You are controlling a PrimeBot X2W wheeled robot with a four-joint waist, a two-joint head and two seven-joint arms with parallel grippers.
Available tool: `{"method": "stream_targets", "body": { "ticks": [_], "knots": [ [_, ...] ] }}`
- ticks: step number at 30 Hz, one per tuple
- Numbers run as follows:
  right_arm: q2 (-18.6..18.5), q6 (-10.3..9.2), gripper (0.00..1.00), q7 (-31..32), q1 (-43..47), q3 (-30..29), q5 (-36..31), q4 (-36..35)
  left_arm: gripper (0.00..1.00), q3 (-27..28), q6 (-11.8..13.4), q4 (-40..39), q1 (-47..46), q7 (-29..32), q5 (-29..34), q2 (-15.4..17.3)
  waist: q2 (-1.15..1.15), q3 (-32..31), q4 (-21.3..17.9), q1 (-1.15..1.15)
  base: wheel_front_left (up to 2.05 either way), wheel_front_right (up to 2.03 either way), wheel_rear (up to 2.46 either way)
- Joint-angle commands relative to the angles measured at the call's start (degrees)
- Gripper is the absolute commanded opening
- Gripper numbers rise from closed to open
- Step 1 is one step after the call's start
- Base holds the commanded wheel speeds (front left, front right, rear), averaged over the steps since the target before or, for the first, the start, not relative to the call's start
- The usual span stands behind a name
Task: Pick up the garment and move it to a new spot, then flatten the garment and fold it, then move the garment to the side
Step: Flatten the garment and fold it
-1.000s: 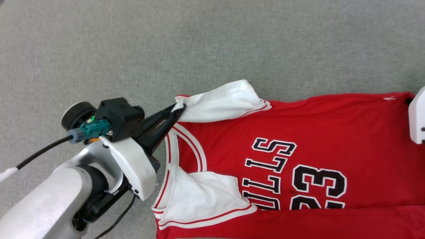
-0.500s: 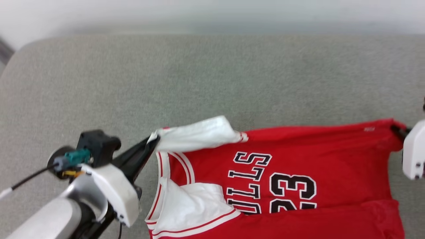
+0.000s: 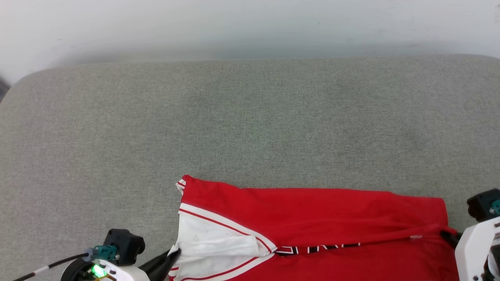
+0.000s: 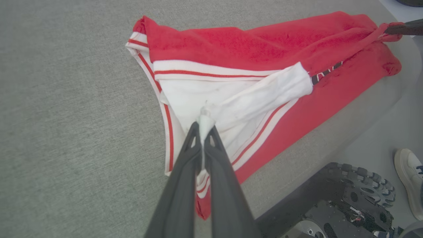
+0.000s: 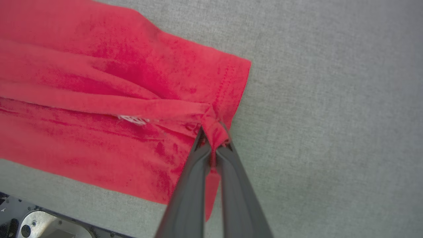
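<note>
The garment [image 3: 312, 210], a red jersey with white sleeves, lies near the front edge of the grey padded surface [image 3: 250, 125]. Its far half is doubled over toward me, so plain red faces up and just a thin strip of black lettering [image 3: 316, 247] peeks out. My left gripper [image 3: 174, 251] is shut on the white sleeve [image 4: 264, 96], its fingers [image 4: 185, 185] pinching a bunch of cloth at the tip [image 4: 205, 127]. My right gripper [image 3: 447, 234] is shut on the red hem corner [image 5: 214, 130], which is gathered between the tips [image 5: 213, 145].
A pale wall [image 3: 250, 27] rises behind the surface. The surface's rounded left corner [image 3: 23, 82] is in sight. Below its front edge are my wheeled base [image 4: 350, 198] and a person's white shoe [image 4: 409, 175] on the floor.
The head camera has tilted up. Both grippers have drawn the garment's far edge toward the near side, folding red cloth over the "BULLS 23" lettering.
</note>
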Motion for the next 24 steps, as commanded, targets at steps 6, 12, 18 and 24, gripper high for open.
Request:
{"method": "stream_targets", "body": {
  "ticks": [6, 12, 18, 24],
  "knots": [
    [-2.7, -0.04, 0.00, -1.8, 1.3, 5.4, -1.9, 1.0, 0.00, -3.3, -2.1, 5.8, -0.5, 0.8, 1.2, -2.5, 0.00, 0.6, 0.2, 0.00, 0.00, 0.00, 0.00],
    [-4.6, -0.03, 0.00, -4.2, -0.6, 11.3, -3.8, 3.7, 0.00, -6.3, -4.5, 12.1, -2.6, 1.0, 3.4, -5.5, 0.00, 1.3, 0.6, 0.00, 0.00, 0.00, 0.00],
    [-3.9, -0.03, 1.00, -5.2, -1.8, 14.0, -1.6, 7.4, 1.00, -7.5, -5.8, 17.1, -3.9, -0.9, 4.9, -7.8, 0.00, 1.2, 0.6, 0.00, 0.00, 0.00, 0.00],
    [-3.8, 0.04, 1.00, -8.0, -3.8, 12.5, 1.9, 5.5, 1.00, -6.2, -5.7, 18.3, -4.5, -3.8, 4.6, -8.3, 0.00, -0.3, 0.4, 0.00, 0.00, 0.00, 0.00]
  ]
}}
